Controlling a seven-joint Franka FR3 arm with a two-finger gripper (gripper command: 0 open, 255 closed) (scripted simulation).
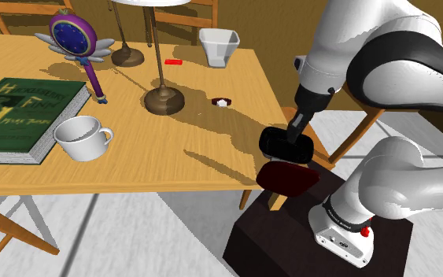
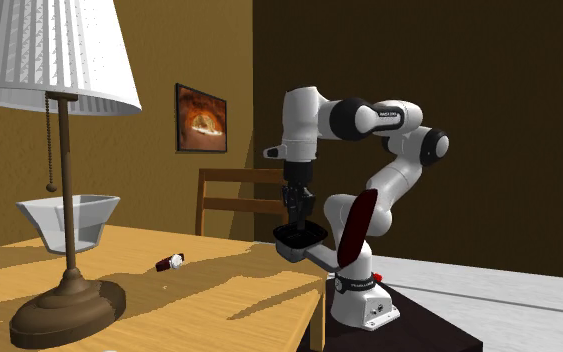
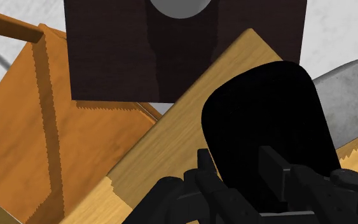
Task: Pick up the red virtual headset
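Observation:
The headset (image 1: 287,178) has a black front block and a dark red curved band. It hangs off the table's corner, above the dark stand (image 1: 290,236). My gripper (image 1: 293,135) comes down on the black block from above and is shut on it. In the second exterior view the gripper (image 2: 297,216) clasps the black block of the headset (image 2: 300,240), and the red band sticks out toward the arm's base. In the wrist view the gripper (image 3: 241,173) has the headset's black block (image 3: 266,114) clasped between its fingers (image 3: 204,170), over the wooden table corner (image 3: 171,146).
The wooden table (image 1: 204,149) carries a brown lamp base (image 1: 163,99), a white mug (image 1: 81,138), a green book (image 1: 16,118), a purple wand toy (image 1: 76,41), a white bin (image 1: 219,46), a small red piece (image 1: 173,60) and a small dark item (image 1: 223,101). Wooden chairs stand around.

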